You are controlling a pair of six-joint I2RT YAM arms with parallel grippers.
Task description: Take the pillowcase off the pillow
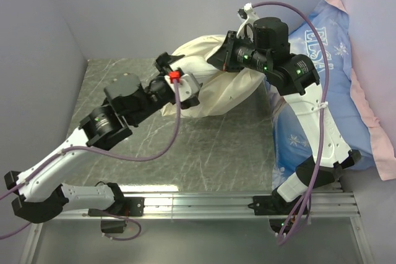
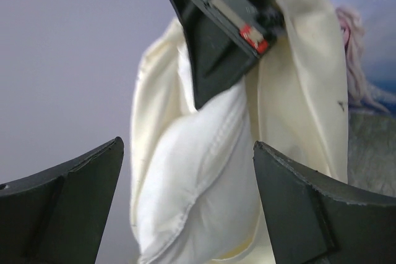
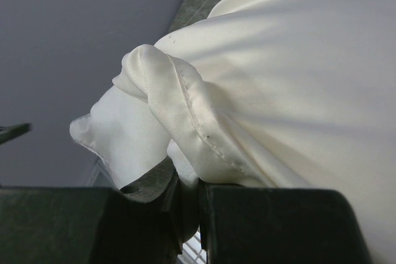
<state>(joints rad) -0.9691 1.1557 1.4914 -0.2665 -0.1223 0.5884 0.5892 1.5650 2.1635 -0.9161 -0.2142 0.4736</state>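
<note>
We see grey marbled desk [image 1: 204, 153], lilac walls [image 1: 185, 4], blue printed pillow [image 1: 309, 109] at right. Our right pincer [image 3: 187, 193] clamps pillowcase [image 3: 297, 60] hem (far centre of desk); left pincer [image 2: 187, 146] gapes wide, facing white pillow [image 2: 204, 183] poking from the case.

The pillowcase [image 1: 213, 100] hides most of the pillow [image 2: 204, 171]; the right arm [image 1: 298, 73] covers the pillowcase's far right end and part of the blue printed pillow [image 1: 328, 44].
</note>
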